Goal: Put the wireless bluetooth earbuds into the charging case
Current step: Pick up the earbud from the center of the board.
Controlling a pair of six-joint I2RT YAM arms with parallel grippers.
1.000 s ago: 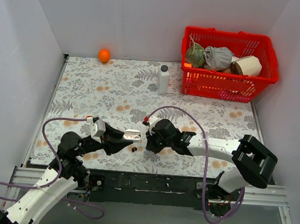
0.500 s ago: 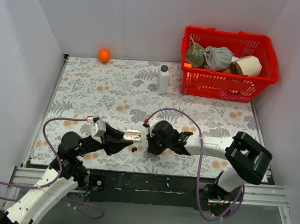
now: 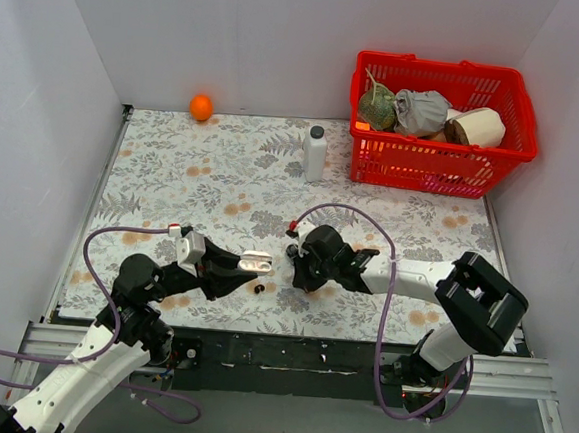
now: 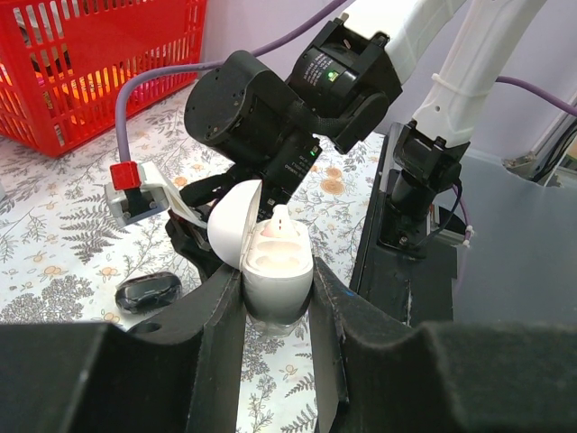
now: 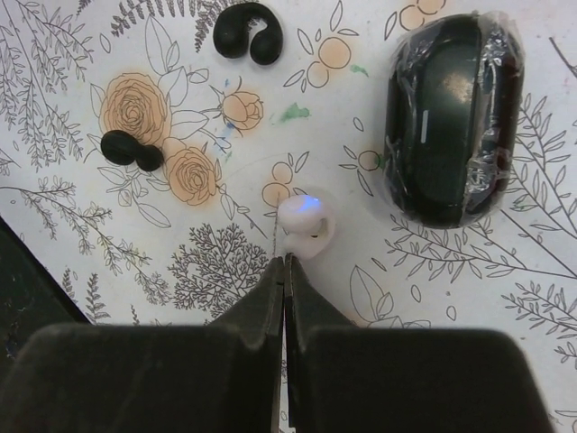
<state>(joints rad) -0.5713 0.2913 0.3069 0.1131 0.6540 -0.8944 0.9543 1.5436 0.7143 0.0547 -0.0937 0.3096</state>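
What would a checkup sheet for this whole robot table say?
Surface: flowery cloth, flat.
Job's things: white case open, one white bud seated; loose white bud, two black buds and dark wrapped case on the cloth.
Clutter: orange, bottle, red basket of stuff.
Grippers: left gripper jaws shut on the white case; right gripper jaws shut, empty.
Cables: purple cables loop off both arms.
Surroundings: plain white walls.

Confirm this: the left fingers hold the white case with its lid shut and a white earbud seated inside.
Wrong on the lid: the left wrist view shows it open, swung up. The left fingers do hold the white case, with a white earbud seated inside.
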